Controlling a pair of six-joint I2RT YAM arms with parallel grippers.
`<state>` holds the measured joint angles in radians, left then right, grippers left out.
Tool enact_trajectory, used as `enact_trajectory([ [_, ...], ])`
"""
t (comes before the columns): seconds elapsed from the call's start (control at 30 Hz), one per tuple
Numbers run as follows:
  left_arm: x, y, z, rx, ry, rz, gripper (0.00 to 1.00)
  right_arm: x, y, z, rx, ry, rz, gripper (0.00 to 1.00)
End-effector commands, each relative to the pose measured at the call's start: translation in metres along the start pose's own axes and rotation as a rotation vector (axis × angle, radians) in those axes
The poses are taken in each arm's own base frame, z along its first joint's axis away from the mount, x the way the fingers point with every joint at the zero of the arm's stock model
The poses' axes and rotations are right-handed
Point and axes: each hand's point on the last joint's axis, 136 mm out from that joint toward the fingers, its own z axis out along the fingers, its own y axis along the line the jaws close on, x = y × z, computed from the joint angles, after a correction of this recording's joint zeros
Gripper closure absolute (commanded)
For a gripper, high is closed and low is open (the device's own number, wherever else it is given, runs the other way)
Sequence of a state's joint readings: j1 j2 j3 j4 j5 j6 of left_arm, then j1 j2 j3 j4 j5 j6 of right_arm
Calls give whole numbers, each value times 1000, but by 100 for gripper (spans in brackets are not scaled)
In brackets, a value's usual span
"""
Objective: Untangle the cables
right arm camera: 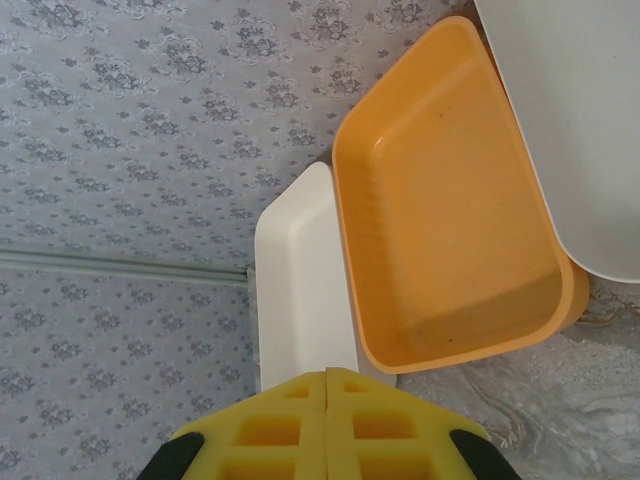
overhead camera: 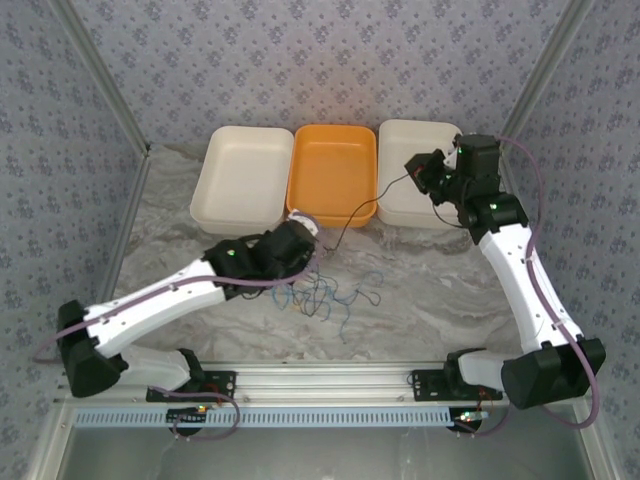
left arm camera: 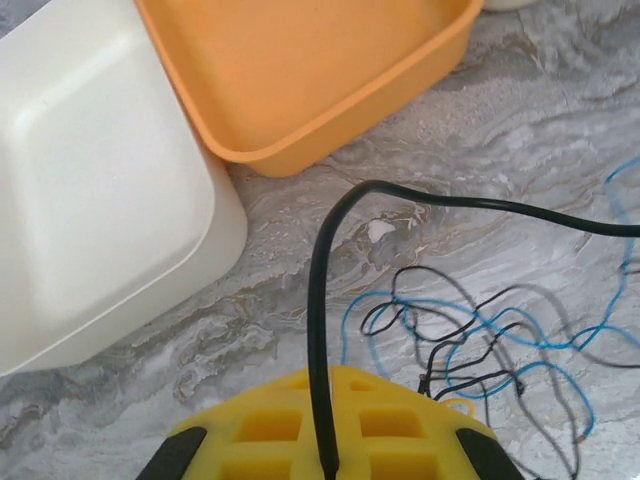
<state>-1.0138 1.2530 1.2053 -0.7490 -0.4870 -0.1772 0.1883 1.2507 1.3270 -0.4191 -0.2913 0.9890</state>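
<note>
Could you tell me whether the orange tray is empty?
Empty: the orange tray shows a bare floor; the tangled cables lie on the table outside it.

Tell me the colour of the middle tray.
Plain orange. The middle tray shows best in the right wrist view.

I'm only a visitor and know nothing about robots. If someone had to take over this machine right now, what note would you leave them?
Left gripper: shut on the black cable, in front of the orange tray.
Right gripper: fingers shut. In the top view the same black cable runs up to it, by the right white tray.
Tangle: blue and thin black cables knotted on the table between the arms.
Done: one black cable is strung between the grippers.
Left: separate the tangle. I cannot tell whether the held cable is fully free of it.
</note>
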Motion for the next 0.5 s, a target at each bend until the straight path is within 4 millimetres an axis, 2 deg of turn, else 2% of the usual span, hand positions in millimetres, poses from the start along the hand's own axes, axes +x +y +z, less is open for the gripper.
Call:
enact_trajectory([
  [0.0, 4, 12, -11, 60, 2, -67, 100, -11, 19, -7, -33, -42, -47, 100],
  [0.1, -2, 23, -9, 103, -17, -138, 100, -8, 21, -2, -33, -24, -58, 100],
  [0.2, -4, 18, 4, 135, 1, -135, 100, -2, 19, 2, -27, -11, -70, 100],
  [0.27, 6, 10, 21, 138, 62, -106, 100, 2, 14, 4, -13, -8, -77, 100],
  [0.3, 16, 3, 33, 143, 118, -89, 100, 3, 10, 4, -1, -10, -79, 100],
  [0.4, 49, -21, 66, 184, 274, -76, 84, 6, -3, 3, 40, -19, -91, 100],
  [0.47, 61, -32, 78, 164, 304, -60, 70, 7, -14, 2, 79, -22, -103, 100],
])
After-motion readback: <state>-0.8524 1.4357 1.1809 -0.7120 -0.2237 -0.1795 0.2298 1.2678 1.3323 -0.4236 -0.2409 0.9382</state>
